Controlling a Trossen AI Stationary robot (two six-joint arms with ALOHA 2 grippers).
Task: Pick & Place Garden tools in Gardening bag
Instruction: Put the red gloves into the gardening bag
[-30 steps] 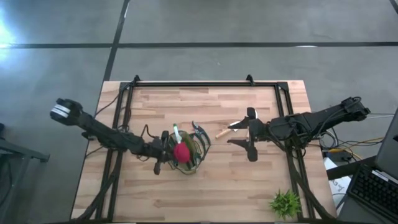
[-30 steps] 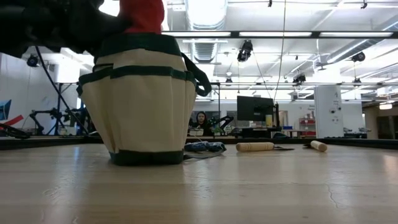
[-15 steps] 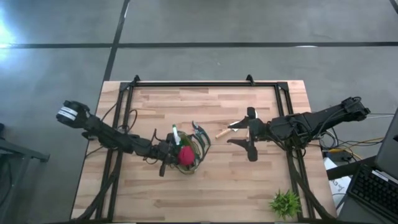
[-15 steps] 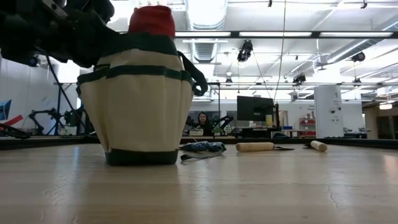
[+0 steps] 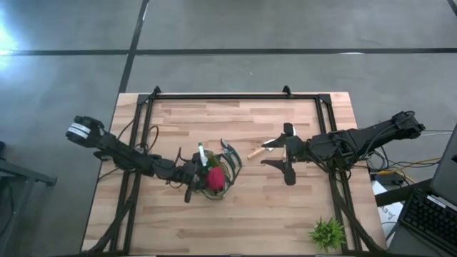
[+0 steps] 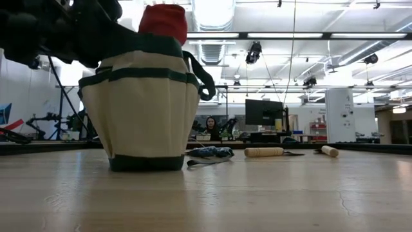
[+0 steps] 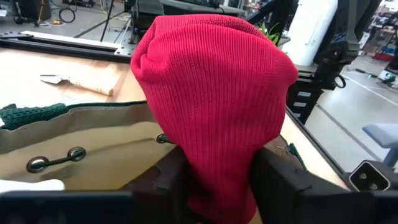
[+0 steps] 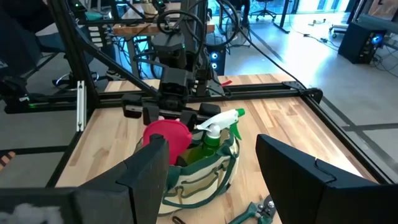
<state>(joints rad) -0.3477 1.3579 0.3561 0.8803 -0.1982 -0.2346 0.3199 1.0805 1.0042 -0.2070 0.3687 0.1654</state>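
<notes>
The red ribbed knit cloth piece [image 7: 214, 106] between the left gripper's matt dark fingers [image 7: 292, 180] looks soft and coarse-woven. Below it, the olive-tan canvas gardening bag [image 6: 145, 116] has a matt weave, metal eyelets and a dark green fabric rim. The pale wooden tabletop [image 5: 271, 207] is smooth with a slight sheen.

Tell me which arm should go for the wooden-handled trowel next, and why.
Probably the right. The right gripper hovers open right beside the wooden-handled trowel on the table, holding nothing. The left gripper is at the gardening bag with the red knitted piece between its fingers, farther from the trowel.
</notes>
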